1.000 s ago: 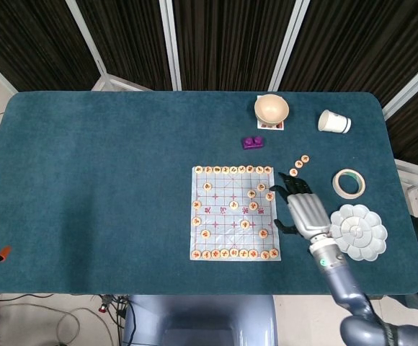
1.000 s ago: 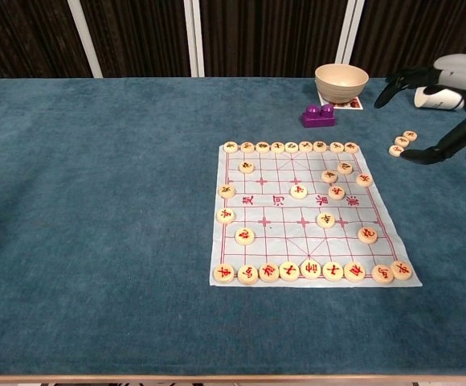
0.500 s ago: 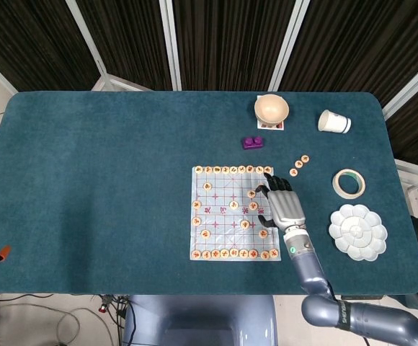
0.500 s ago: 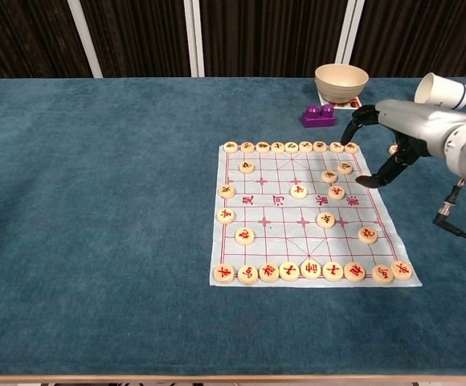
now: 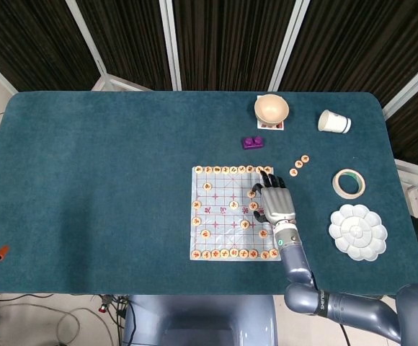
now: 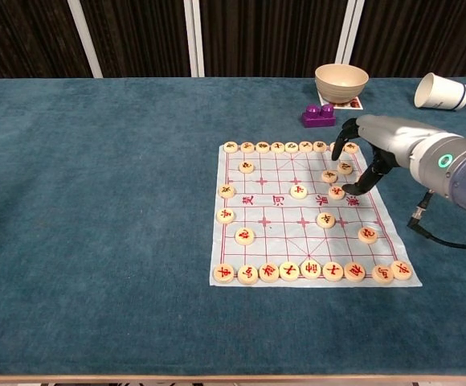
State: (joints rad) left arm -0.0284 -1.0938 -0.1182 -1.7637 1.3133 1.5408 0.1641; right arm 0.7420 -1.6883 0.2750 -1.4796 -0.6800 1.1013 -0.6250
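Fingers (image 6: 339, 145) of my right hand (image 6: 375, 141) hung spread and empty over the board's (image 6: 265, 211) far right corner, the nearest chess pieces (image 6: 336, 180) just beneath them.

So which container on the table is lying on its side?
The white paper cup at the far right lies on its side; the tan bowl stands upright.

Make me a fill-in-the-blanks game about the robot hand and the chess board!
1. The right hand reaches over the far right part of the ______ board.
2. The small brick beside the bowl is coloured ______.
3. The paper cup lies on its ______.
4. The pieces on the board are ______ in shape.

Missing words: chess; purple; side; round
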